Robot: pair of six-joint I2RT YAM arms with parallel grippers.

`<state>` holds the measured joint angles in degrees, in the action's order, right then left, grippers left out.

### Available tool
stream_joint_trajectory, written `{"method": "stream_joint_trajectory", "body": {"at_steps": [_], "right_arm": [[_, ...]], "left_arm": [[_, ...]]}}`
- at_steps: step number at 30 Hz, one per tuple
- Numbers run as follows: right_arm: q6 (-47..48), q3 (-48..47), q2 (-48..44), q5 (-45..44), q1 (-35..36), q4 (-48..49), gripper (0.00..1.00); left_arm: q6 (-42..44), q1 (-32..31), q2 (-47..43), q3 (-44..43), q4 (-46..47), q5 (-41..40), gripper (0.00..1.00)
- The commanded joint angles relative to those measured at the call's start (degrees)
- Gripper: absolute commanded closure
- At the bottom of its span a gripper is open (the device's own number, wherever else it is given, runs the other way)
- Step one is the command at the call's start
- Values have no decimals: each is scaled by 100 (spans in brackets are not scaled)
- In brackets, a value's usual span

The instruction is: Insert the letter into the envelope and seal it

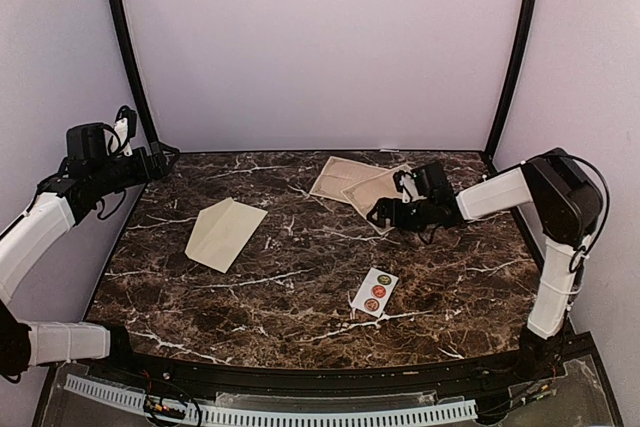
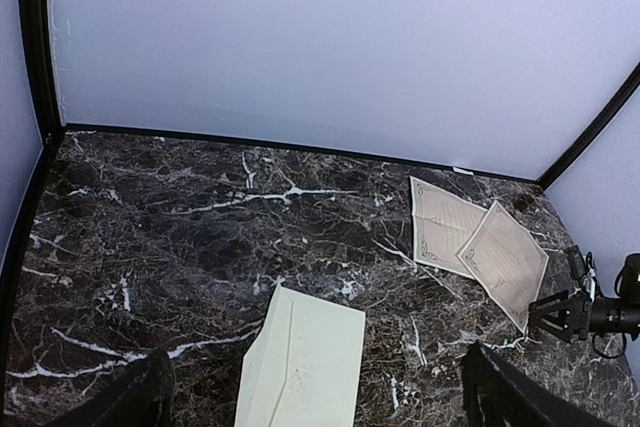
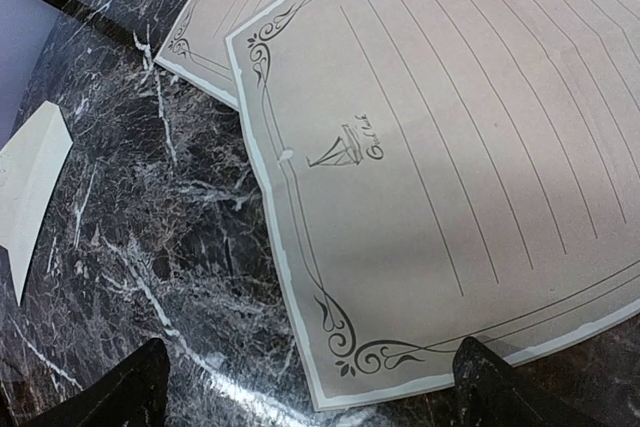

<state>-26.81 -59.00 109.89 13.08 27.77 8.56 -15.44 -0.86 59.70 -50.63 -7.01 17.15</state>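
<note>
The marble table (image 1: 300, 277) shows nothing done yet — the envelope (image 1: 225, 234) lies flat at 9 o'clock, well apart from 2 letters (image 1: 365, 190) overlapping at 1 o'clock. The right gripper (image 1: 383, 215) hovers wide over the top letter, holding nothing; the left gripper (image 1: 152, 164), at 10 o'clock, is wide and empty too. Picking, inserting and sealing remain.

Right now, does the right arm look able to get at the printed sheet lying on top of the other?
Probably yes. The right gripper hangs open just over the top printed sheet, near its corner, and nothing lies on that sheet. The envelope lies well apart.
</note>
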Motion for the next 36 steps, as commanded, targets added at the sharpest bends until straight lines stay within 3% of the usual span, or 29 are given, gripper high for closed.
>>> {"method": "stream_joint_trajectory", "body": {"at_steps": [1, 16, 24, 29, 36], "right_arm": [[-304, 680, -322, 215, 74, -250, 5], [-1487, 2787, -2238, 320, 901, -295, 5], [-1700, 2701, -3866, -140, 1281, -1362, 5], [-1472, 2224, -4660, -711, 1267, -2103, 2], [-738, 1542, -4610, -654, 507, -2657, 2]], "left_arm": [[-13, 34, -12, 62, -38, 75, 2], [-52, 25, 58, 104, -29, 103, 2], [-112, -250, 55, 168, 29, -99, 2], [-734, -1076, 144, 390, 240, -511, 3], [-1801, -2654, 1011, 313, 687, -1024, 6]]}}
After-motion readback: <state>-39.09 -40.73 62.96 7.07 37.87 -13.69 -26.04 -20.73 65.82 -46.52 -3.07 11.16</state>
